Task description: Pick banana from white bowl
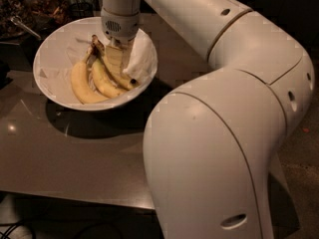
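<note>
The white bowl (50,54) stands at the back left of the table, lined with white paper. Three bananas lie in it. The slim curved banana (124,78), with its blackish tip toward the bowl's right side, lies rightmost with its brown stem (95,43) pointing back. My gripper (115,59) reaches straight down from the wrist into the bowl and sits right on this banana's middle, hiding part of it. A thicker pale banana (79,86) and a shorter one (102,81) lie to its left.
The bowl rests on a grey-brown table (75,153) whose front edge runs along the bottom. Dark clutter and a metal utensil (22,26) sit at the back left. My arm's large white links (224,133) fill the right half of the view.
</note>
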Tool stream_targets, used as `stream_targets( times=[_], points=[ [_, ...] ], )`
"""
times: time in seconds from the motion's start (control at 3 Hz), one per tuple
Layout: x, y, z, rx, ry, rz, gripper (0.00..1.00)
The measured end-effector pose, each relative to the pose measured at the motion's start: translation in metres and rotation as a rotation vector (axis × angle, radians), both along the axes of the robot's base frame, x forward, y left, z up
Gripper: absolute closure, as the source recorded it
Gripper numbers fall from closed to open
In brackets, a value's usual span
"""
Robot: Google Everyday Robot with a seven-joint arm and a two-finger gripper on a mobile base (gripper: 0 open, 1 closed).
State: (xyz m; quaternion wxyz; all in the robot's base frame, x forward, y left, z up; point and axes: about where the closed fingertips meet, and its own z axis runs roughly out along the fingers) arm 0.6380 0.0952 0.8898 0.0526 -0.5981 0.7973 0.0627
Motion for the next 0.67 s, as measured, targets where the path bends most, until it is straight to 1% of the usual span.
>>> stream_targets(
  times=[0.67],
  points=[
    [0.0033, -0.0019, -0.0116, 0.006, 0.028, -0.003, 0.63]
  ],
)
